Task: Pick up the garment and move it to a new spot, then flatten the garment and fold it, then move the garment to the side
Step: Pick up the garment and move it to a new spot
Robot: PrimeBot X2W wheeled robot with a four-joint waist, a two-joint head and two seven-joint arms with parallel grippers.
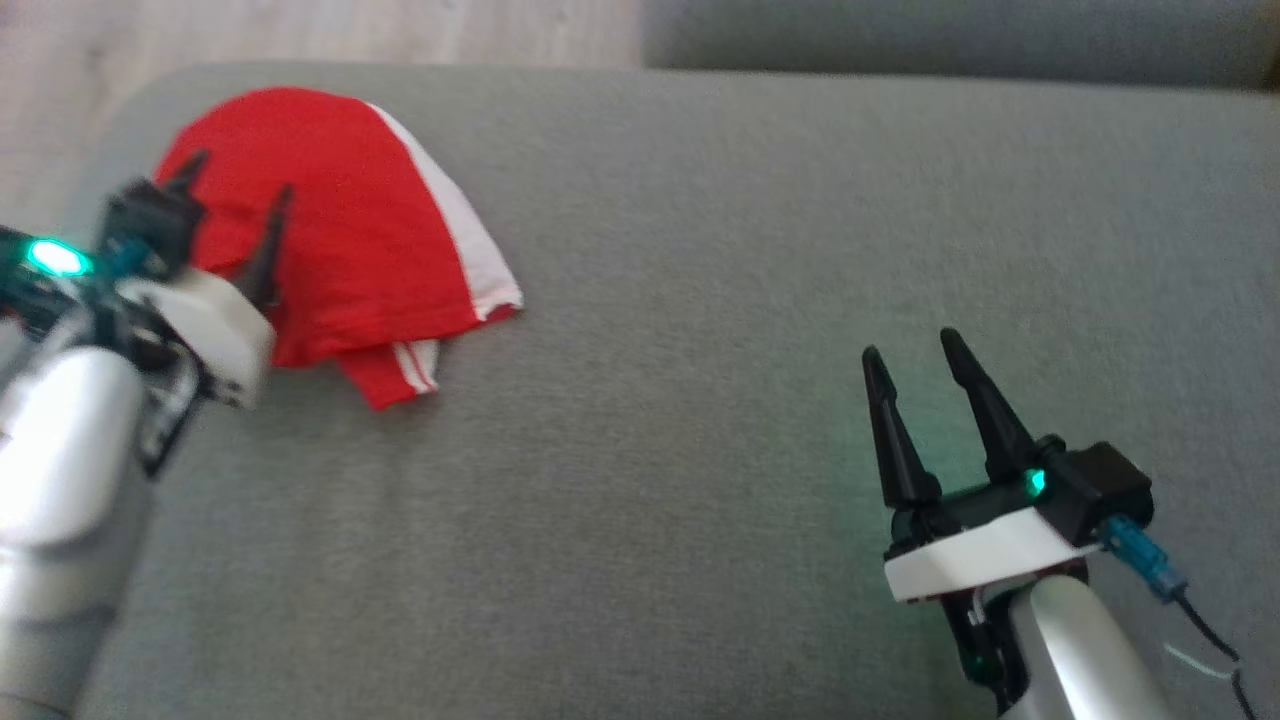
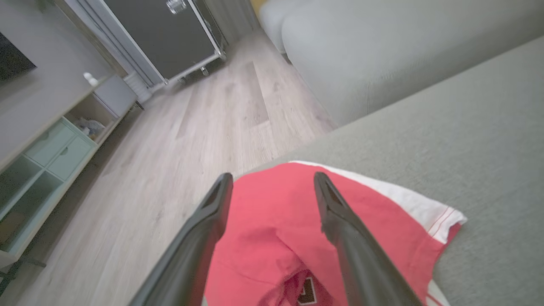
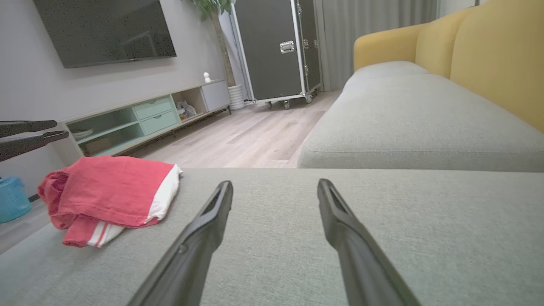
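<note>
A folded red garment [image 1: 330,230] with white side stripes lies at the far left of the grey sofa cushion [image 1: 720,300]. My left gripper [image 1: 235,200] hovers over the garment's left part, open, nothing between its fingers. In the left wrist view its two dark fingers [image 2: 204,238] frame the red garment [image 2: 276,221] below. My right gripper [image 1: 910,355] is open above bare cushion at the lower right, far from the garment. The right wrist view shows the garment [image 3: 110,191] at the left, with the left gripper's fingers [image 3: 29,134] above it.
The cushion's left edge [image 1: 110,130] drops to a wooden floor [image 2: 191,127]. Another grey cushion [image 3: 416,123] with a yellow backrest [image 3: 488,51] lies beyond. A low TV shelf [image 3: 140,121], a black case on wheels [image 3: 272,46] and a blue bin [image 3: 12,199] stand on the floor.
</note>
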